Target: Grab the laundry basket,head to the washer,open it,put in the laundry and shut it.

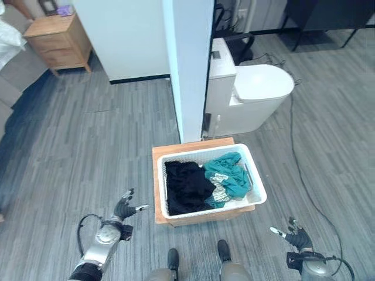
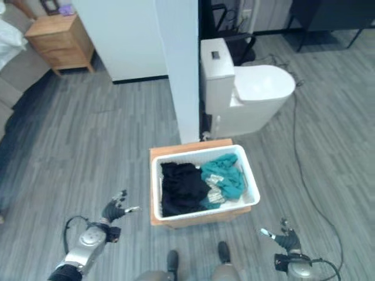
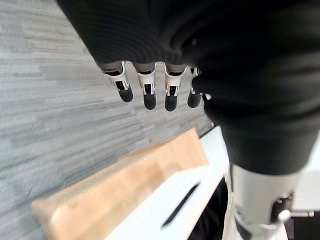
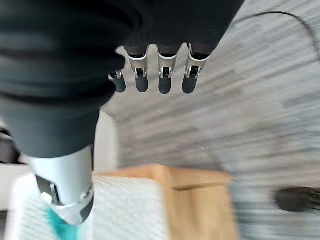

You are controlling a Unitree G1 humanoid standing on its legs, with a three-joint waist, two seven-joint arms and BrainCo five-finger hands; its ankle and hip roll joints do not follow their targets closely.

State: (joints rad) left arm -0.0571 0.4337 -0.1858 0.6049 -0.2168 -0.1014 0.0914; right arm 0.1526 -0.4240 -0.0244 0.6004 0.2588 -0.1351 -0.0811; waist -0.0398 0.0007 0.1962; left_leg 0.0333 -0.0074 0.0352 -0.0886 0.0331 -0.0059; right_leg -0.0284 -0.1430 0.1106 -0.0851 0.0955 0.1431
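The white laundry basket (image 1: 256,193), holding black and teal clothes, sits on a low wooden stand (image 1: 157,158) directly ahead of me. My left robot hand (image 1: 124,208) and right robot hand (image 1: 297,237) flank it, fingers spread and empty, ready to grip its sides.

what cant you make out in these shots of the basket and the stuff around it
- Washer: none can be identified; the white panels behind the basket are cut off by the top edge in the eye views.
- Under the black cloth and teal cloth: hidden by the pile.
- Wooden stand: most of its top is covered by the basket.
- Item on the nightstand: too small.
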